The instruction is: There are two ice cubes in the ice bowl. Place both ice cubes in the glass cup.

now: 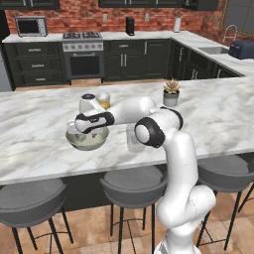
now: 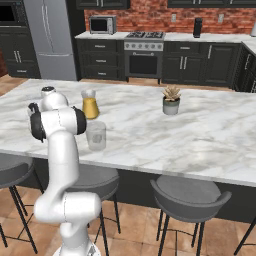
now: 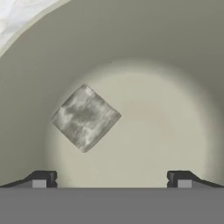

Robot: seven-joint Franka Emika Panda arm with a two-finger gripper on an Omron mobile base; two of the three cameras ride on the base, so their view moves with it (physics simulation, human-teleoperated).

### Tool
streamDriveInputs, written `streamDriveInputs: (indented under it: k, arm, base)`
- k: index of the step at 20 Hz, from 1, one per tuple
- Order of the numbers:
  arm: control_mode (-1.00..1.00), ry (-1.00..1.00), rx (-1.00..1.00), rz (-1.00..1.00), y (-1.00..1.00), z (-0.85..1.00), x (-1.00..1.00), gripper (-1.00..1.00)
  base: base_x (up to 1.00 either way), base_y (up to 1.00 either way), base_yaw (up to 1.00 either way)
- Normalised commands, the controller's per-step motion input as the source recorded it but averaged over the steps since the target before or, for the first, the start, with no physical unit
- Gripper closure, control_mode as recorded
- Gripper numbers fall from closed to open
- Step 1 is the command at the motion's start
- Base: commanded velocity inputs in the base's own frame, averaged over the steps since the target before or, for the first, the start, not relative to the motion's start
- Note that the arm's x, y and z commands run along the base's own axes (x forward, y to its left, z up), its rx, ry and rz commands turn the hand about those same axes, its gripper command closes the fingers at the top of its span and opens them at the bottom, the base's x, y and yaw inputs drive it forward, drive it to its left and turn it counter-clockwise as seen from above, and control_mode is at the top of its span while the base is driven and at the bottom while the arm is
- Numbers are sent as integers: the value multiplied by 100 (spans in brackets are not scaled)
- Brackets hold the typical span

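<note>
The ice bowl (image 1: 88, 140), round and beige-grey, stands on the marble island counter. My gripper (image 1: 75, 131) reaches down into it from above. In the hand view the bowl's inner wall (image 3: 144, 48) surrounds one pale, whitish-grey ice cube (image 3: 85, 118) lying on the bottom, turned like a diamond. The cube is ahead of my gripper (image 3: 113, 179) and nearer its left fingertip (image 3: 45, 178). The jaws stand wide open with nothing between them. The glass cup (image 1: 133, 140) (image 2: 95, 135), a clear tumbler, stands on the counter just right of the bowl, partly behind my arm's elbow.
A glass vessel with orange liquid (image 1: 103, 100) (image 2: 90, 106) stands behind the bowl. A small potted plant (image 1: 171, 93) (image 2: 171, 100) sits further right on the counter. Dark bar stools (image 1: 134, 186) line the counter's near edge.
</note>
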Motion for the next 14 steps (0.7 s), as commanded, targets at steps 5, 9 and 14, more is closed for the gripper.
streamDriveInputs:
  k: [5,9,14]
  arm:
    - [-100,0,0,0,3,-5,16,-100]
    - [-100,0,0,0,15,-9,19,-100]
    - [-100,2,0,0,11,-10,15,-100]
  base:
    - [0,0,0]
    - [0,0,0]
    - [0,0,0]
